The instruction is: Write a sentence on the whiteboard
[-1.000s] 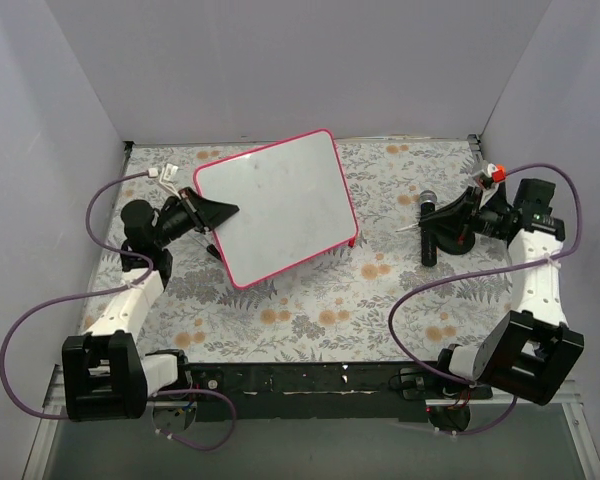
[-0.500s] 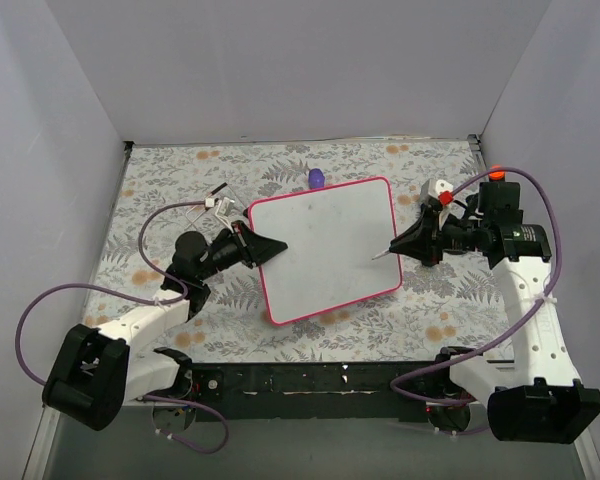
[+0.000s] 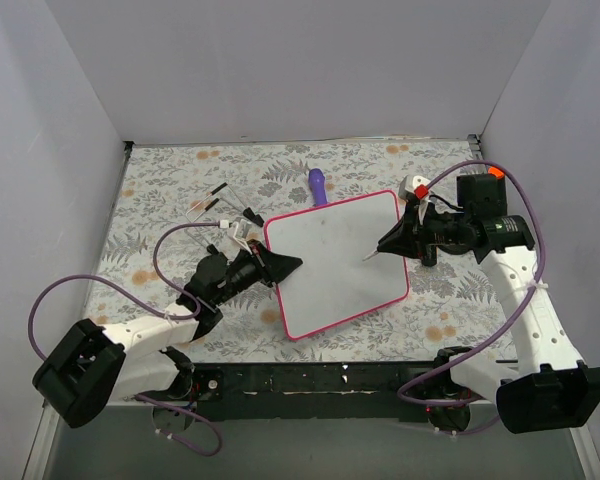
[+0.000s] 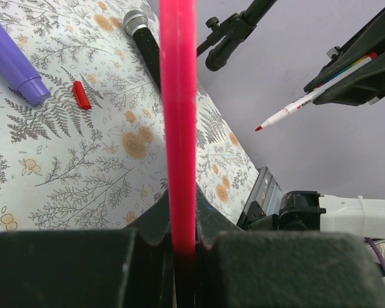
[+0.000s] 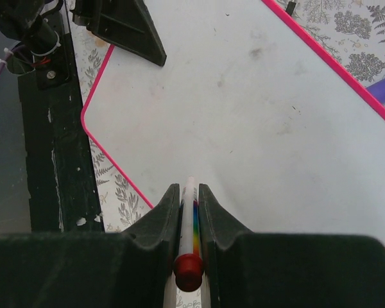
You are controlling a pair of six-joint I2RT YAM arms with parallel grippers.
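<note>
My left gripper (image 3: 285, 265) is shut on the left edge of the whiteboard (image 3: 338, 262), a white board with a pink-red frame held over the floral cloth. In the left wrist view that frame (image 4: 178, 115) runs edge-on up from the closed gripper (image 4: 178, 215). My right gripper (image 3: 390, 243) is shut on a white marker (image 5: 189, 205) with a rainbow stripe. The marker's red tip (image 4: 259, 128) hangs a little off the board's right half. The board face (image 5: 256, 115) shows only faint grey smudges; the sentence is not in view.
A purple pen-like stick (image 3: 318, 185) lies just behind the board, partly covered by it. A small red cap (image 4: 82, 94) and a microphone (image 4: 144, 45) with its black stand (image 4: 234, 29) are on the cloth. White walls close three sides; a black rail (image 3: 310, 380) runs along the near edge.
The left gripper has carried the whiteboard from the back left toward the centre and nearer. The right arm has swung left from the microphone stand, bringing the marker over the board.
</note>
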